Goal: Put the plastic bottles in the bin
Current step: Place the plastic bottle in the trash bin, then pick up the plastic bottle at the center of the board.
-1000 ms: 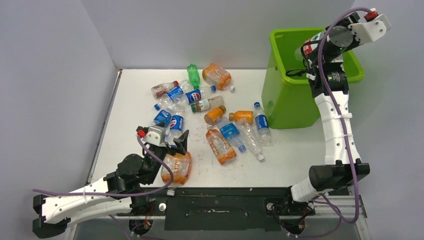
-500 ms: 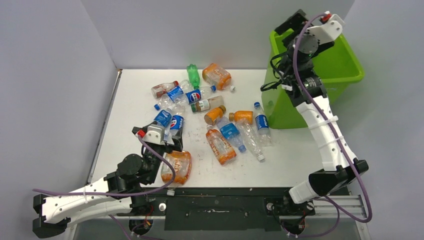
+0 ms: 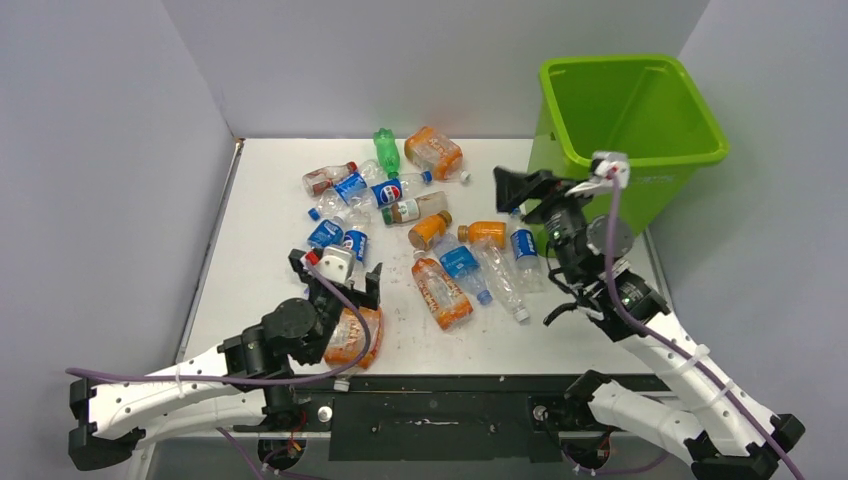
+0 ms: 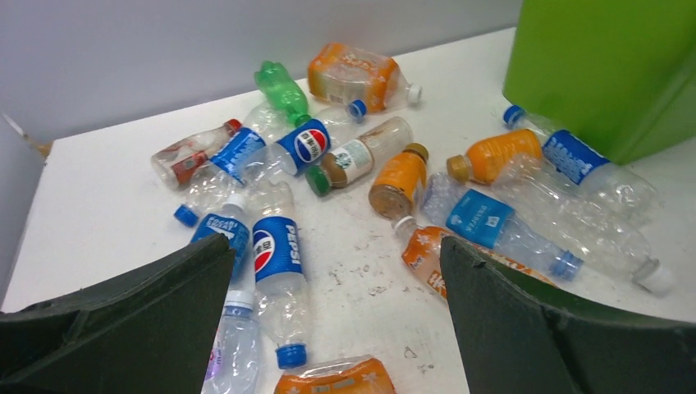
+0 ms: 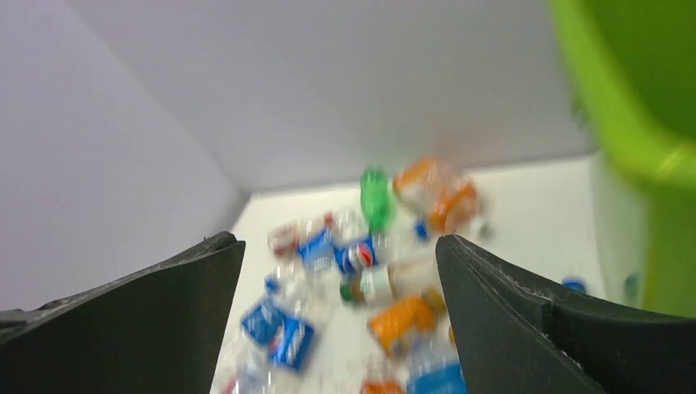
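While about seventeen crushed bottles lie scattered on the table, only one green bottle among them, the single bin stands at the far right corner. The left claw hangs over the near bottles and the right claw beside the bin. Both have their fingers wide apart, gripping nothing.

White table, grime specks mid-surface. Plastic bottles are strewn just ahead of the left gripper. Pepsi-label bottle is nearest; green bottle and big orange bottle lie farthest out. Flattened orange bottle lies under that gripper's wrist. Bin stands ahead-right of it, just beyond the right gripper. Blue-label bottle looks to touch the bin's wall, hard to confirm.
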Tool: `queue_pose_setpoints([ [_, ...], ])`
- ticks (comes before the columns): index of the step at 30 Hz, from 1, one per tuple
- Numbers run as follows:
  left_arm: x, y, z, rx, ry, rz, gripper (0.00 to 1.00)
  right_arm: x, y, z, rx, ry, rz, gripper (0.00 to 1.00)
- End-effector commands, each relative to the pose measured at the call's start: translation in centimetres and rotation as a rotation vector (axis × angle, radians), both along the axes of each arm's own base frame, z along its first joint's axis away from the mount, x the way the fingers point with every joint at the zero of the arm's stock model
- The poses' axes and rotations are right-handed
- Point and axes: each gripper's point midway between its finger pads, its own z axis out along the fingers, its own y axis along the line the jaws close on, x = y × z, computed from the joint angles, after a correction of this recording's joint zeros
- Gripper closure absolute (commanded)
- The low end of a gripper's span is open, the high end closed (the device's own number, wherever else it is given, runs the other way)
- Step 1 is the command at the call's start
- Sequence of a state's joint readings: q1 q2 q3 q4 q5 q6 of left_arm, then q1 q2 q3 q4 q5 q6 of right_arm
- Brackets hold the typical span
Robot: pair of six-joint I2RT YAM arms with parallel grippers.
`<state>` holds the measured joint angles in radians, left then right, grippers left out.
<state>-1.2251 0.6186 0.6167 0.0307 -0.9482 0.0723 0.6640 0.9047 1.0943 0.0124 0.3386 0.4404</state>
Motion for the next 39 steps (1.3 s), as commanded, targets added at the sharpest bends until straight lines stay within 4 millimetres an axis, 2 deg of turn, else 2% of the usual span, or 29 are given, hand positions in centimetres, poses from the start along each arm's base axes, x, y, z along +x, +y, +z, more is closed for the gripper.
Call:
queue_pose_setpoints([
  [1, -1.4, -3.2, -0.7, -0.045, 0.159, -0.148, 0.04, -2.6, 5.2, -11.9, -0.116, 0.236, 0.253, 0.09],
  [4, -2.3, -5.1, -2.4, -0.065, 0.261, -0.217, 0.04, -4.3, 6.0, -18.2, -0.178, 0.356, 0.310, 0.09],
  [7, -2.8, -6.4, -3.8, -0.121, 0.333, -0.247, 0.04, -5.0, 5.5, -23.3, -0.215, 0.462, 0.301, 0.10],
  [9, -3.0, -7.4, -4.6, -0.182, 0.375, -0.272, 0.04, -5.4, 5.8, -26.0, -0.231, 0.517, 0.321, 0.10],
  [12, -3.0, -8.2, -5.6, -0.252, 0.434, -0.285, 0.04, -5.7, 6.7, -28.9, -0.263, 0.587, 0.361, 0.09],
  [17, -2.3, -7.8, -6.7, -0.278, 0.488, -0.266, 0.04, -5.8, 8.0, -31.4, -0.293, 0.643, 0.409, 0.09],
  [23, -1.9, -7.0, -8.2, -0.322, 0.568, -0.250, 0.04, -6.3, 8.1, -34.7, -0.346, 0.728, 0.434, 0.09],
  [30, -2.3, -7.6, -9.1, -0.404, 0.586, -0.278, 0.04, -6.0, 8.8, -36.7, -0.337, 0.750, 0.454, 0.09],
  [39, -2.0, -9.1, -9.0, -0.440, 0.597, -0.312, 0.04, -6.2, 10.2, -38.3, -0.258, 0.780, 0.535, 0.02],
])
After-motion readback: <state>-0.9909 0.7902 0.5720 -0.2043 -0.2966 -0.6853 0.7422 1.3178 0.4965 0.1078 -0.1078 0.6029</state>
